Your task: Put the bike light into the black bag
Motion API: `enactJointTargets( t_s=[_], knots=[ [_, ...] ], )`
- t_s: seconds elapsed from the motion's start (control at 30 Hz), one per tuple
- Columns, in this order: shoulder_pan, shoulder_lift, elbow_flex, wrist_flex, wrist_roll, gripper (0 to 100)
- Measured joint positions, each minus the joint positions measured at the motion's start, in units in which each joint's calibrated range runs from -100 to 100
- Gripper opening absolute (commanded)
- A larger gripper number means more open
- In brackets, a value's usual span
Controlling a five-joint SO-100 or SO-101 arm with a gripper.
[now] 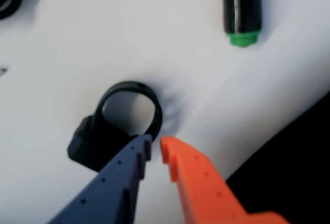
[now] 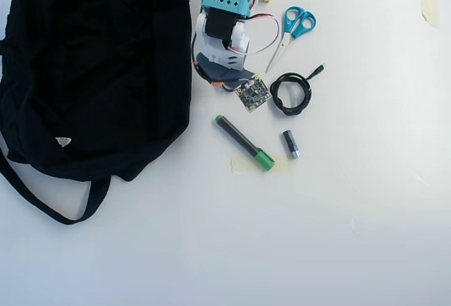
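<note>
under my wrist, my gripper (image 1: 153, 145) hangs with fingers slightly apart at the bike light (image 1: 111, 136) strap's five o'clock, not yet clamped; carrying it to the black bag (image 2: 91, 66) remains.

You see the black bag (image 2: 91, 66) spread at left, arm (image 2: 224, 17) folded at top, scissors (image 2: 292, 27), coiled cable (image 2: 291, 93), green-tipped marker (image 2: 244, 142), small cylinder (image 2: 291, 144) on your white table (image 2: 317, 235).

Small black boxy bike light (image 1: 90, 146) lying on the white surface (image 2: 338, 235), round loop strap standing up beside it, big black bag (image 2: 95, 66) slumped across the surface's top-left corner in the overhead view, long strap trailing below.
</note>
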Motion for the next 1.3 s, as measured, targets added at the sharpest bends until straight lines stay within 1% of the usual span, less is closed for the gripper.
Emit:
enactJointTargets(
  t_s=[0.1,0.27,0.4,0.63,0.77,1.13,1.3],
  knots=[
    [0.00,0.08,0.00,0.00,0.00,6],
    [0.00,0.08,0.00,0.00,0.00,19],
    [0.00,0.08,0.00,0.00,0.00,28],
    [0.00,0.08,0.00,0.00,0.05,36],
    [0.00,0.08,0.00,0.00,0.05,39],
    [-0.96,0.08,0.63,0.00,0.10,39],
    [-1.47,0.08,1.89,0.00,1.12,39]
  ],
)
